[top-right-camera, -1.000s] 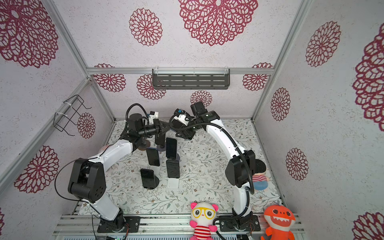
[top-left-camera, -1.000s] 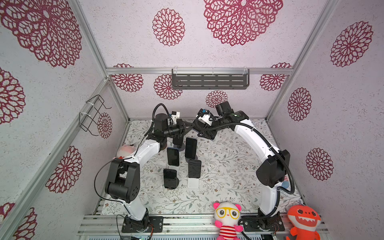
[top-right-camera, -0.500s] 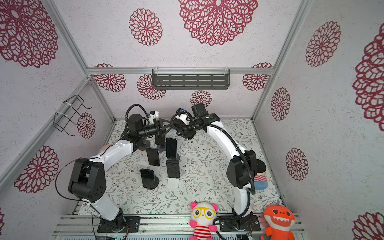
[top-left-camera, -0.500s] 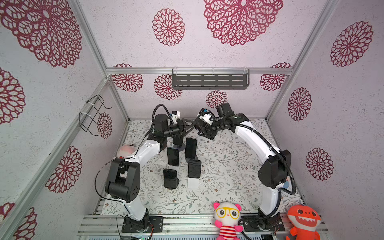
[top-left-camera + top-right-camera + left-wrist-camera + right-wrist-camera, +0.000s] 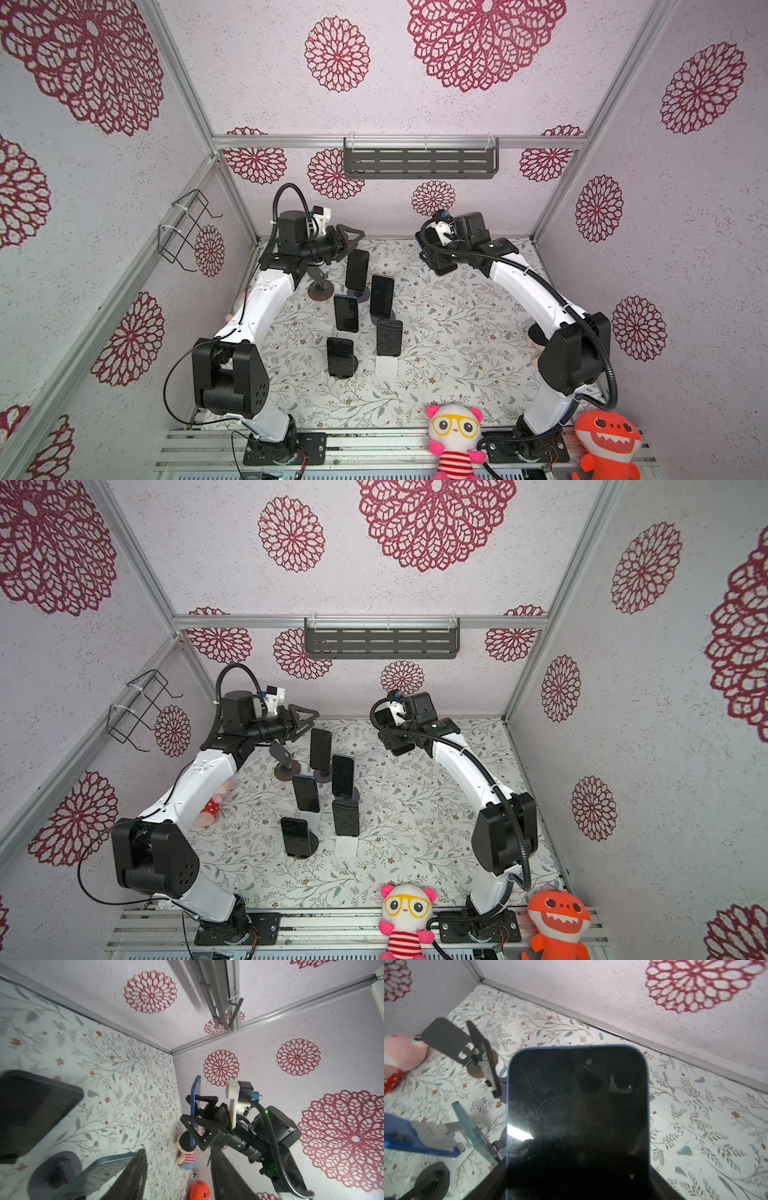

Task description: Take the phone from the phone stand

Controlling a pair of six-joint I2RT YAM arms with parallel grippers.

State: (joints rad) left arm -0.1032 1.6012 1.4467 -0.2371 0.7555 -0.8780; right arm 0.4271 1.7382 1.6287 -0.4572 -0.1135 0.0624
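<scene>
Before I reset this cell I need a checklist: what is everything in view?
phones on stands: five, dark screens, clustered mid-table
held phone: one, blue-edged, off the table
empty stand: one, dark with a round brown base, back left of the cluster
plush toys: four; pink-and-white with yellow glasses and orange shark at the front edge, a pink one by the left arm, a striped one by the right wall
shelf: one, grey, back wall
wire rack: one, black, left wall
table: floral cover
left gripper: open, empty, by the rearmost phone
right gripper: closed on the held phone
</scene>
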